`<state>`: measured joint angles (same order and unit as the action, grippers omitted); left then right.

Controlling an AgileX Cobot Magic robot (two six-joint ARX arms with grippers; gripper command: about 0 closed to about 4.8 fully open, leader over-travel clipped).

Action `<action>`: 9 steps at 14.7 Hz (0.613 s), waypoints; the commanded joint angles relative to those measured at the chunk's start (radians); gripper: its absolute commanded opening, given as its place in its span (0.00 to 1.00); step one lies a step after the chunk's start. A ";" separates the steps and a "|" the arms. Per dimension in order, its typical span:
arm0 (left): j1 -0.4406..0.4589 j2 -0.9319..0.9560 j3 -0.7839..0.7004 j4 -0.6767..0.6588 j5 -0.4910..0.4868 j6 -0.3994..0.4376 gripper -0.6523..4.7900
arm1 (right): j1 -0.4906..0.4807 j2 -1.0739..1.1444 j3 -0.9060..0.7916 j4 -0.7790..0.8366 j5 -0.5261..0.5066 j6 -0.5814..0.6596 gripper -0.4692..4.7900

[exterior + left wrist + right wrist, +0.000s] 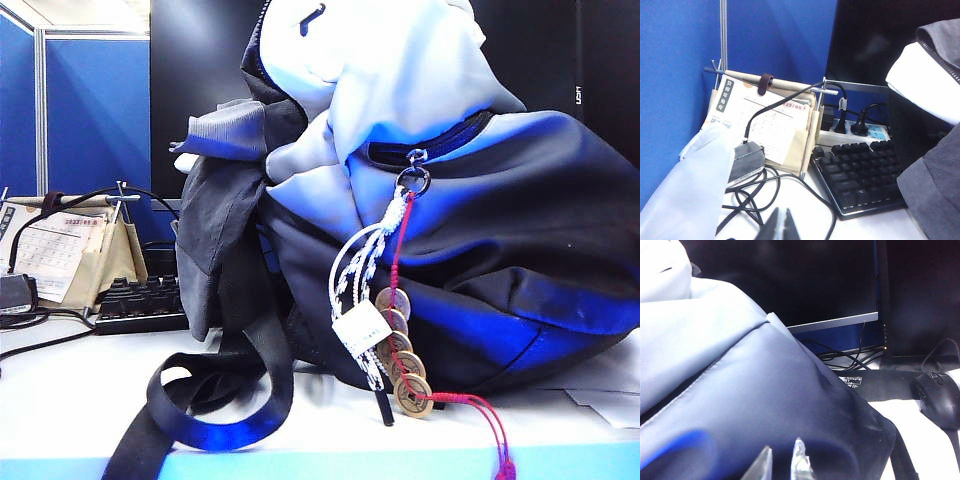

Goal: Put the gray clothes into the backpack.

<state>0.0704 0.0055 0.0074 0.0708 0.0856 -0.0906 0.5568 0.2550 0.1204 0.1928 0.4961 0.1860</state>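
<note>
Two grippers are in play, and neither holds the gray clothes [222, 215], which hang from the backpack's [500, 230] left flank in the exterior view, long axis running roughly twelve to six o'clock, upper folds tucked at the bag's mouth and the lower part draped outside. Starting at the left: a desk calendar [771, 120] stands at about nine o'clock from the garment, with a black keyboard [860, 175] in front of it and loose cables [752, 200] on the tabletop [330, 430]. The left gripper [781, 226] sits with its jaws together and empty, over the cables; in its wrist view the gray cloth shows at the frame's edge beyond the keyboard, so this arm looks the nearer one to the hanging part. A black webbing strap [215, 395] loops on the table below the garment — likely to snag a low approach. Further right, coins on red string [405, 365] dangle from the bag's front. The right gripper [781, 467] has its fingertips slightly apart, close against the backpack's dark navy panel, gripping nothing I can make out; a mouse [940, 400] lies beyond it.
</note>
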 commanded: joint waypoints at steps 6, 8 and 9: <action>0.000 -0.002 0.000 0.013 -0.003 -0.003 0.11 | -0.255 -0.105 -0.120 -0.114 -0.163 -0.086 0.21; 0.000 -0.002 0.000 0.013 -0.003 -0.003 0.11 | -0.348 -0.152 -0.120 -0.135 -0.215 -0.086 0.21; 0.000 -0.002 0.000 0.013 -0.003 -0.003 0.11 | -0.388 -0.181 -0.120 -0.139 -0.240 -0.086 0.21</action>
<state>0.0704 0.0055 0.0074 0.0704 0.0853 -0.0906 0.1898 0.0898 0.0082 0.0448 0.2859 0.0963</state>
